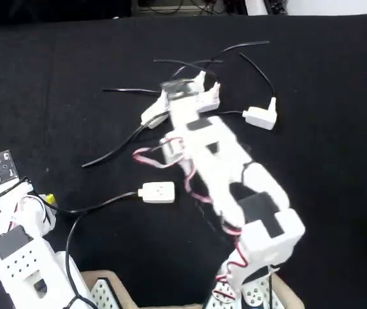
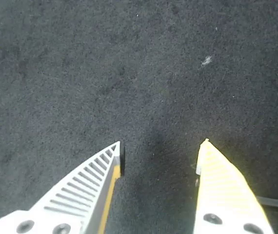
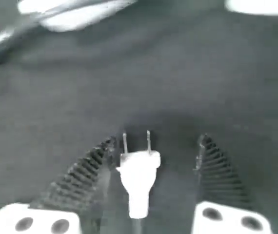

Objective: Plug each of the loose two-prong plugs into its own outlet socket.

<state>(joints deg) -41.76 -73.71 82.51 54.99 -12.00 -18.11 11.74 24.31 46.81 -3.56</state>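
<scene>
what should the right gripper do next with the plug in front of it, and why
Probably close the right gripper on the plug. The plug lies between its open jaws with the prongs pointing away from the wrist, so it looks lined up for a grasp.

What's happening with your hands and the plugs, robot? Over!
Left hand open over black cloth. Right hand open around a plug, not gripping. Loose cables lie close by.

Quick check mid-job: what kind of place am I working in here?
Probably a robotics test bench: a black cloth-covered table, white robot arms, loose corded plugs and outlet sockets.
</scene>
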